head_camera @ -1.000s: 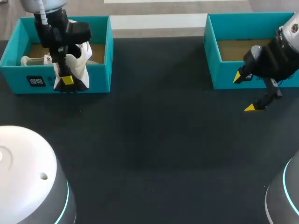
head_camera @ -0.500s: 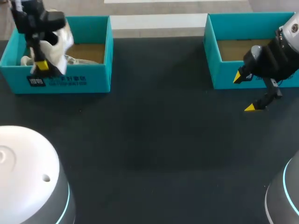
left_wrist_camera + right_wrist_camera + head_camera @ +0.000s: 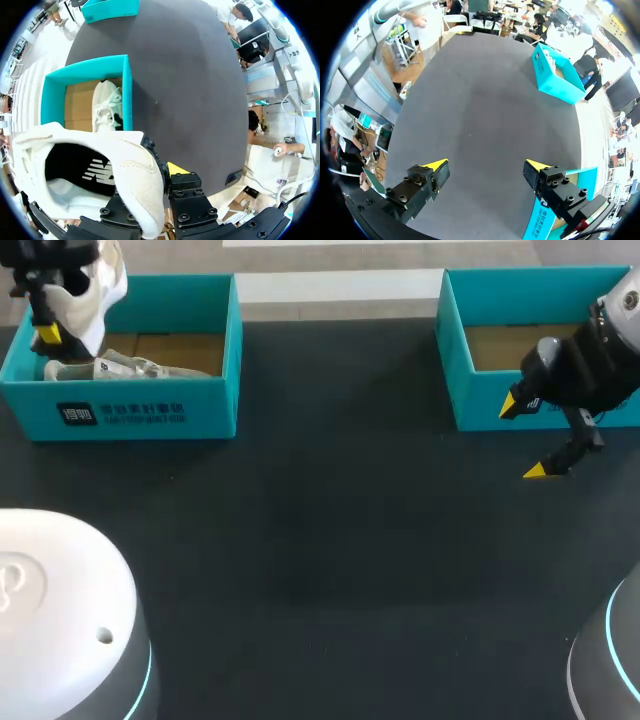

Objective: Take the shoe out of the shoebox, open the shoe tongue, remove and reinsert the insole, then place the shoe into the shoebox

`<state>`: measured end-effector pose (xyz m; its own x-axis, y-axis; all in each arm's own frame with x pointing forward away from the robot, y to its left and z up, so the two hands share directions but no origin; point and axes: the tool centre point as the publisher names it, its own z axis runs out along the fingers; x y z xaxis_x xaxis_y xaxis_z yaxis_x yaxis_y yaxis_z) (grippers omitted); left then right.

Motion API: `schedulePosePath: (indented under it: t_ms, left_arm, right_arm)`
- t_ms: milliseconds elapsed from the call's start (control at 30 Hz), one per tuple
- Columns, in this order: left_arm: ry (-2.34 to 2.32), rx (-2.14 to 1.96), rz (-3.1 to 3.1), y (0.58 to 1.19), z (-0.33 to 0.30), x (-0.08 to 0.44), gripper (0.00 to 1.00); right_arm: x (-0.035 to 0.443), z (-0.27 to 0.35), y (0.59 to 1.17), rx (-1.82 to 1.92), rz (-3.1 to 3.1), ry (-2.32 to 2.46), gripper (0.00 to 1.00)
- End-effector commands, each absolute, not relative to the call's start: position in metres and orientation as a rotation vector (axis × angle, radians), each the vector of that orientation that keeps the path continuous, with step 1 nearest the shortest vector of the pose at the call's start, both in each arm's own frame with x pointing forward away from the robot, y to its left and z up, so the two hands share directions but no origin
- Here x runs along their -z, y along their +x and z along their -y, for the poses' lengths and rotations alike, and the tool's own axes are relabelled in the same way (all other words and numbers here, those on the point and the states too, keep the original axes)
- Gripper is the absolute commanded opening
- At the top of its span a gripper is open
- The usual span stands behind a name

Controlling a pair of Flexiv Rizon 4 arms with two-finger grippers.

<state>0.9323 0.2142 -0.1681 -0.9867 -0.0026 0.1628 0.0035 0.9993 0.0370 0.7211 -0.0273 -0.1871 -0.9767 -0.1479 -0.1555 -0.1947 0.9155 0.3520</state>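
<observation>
Left jaws, seemingly clamped on the shoe [image 3: 95,290], hold it above the box [image 3: 150,415]; best lower it in beside the other shoe.

1. The shoe [image 3: 135,175] is up in the air: white upper, black lining, a white logo inside.
2. The second shoe [image 3: 130,368] is white as well, laces and all.
3. The left shoebox [image 3: 150,415] is teal outside with a brown card floor and dark print on its front wall.
4. The right shoebox [image 3: 452,360] has the same teal and the same brown.
5. The left gripper [image 3: 47,332] and right gripper [image 3: 523,438] both have black bodies and bright yellow tips.
6. The table [image 3: 320,540] is plain dark grey.
</observation>
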Motion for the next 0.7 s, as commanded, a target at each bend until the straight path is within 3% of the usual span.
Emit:
schedulePosePath:
  t_ms: [33,533,700]
  left_arm:
    - [0.015,0.034,2.898,0.957,-0.222,0.166,0.00]
    - [0.015,0.034,2.898,0.957,-0.222,0.166,0.00]
    - [-0.019,0.024,2.946,0.983,-0.249,0.168,0.00]
  right_arm:
    - [0.188,0.026,0.722,-0.556,-2.954,-0.263,1.00]
    - [0.188,0.026,0.722,-0.556,-2.954,-0.263,1.00]
    - [0.188,0.026,0.722,-0.556,-2.954,-0.263,1.00]
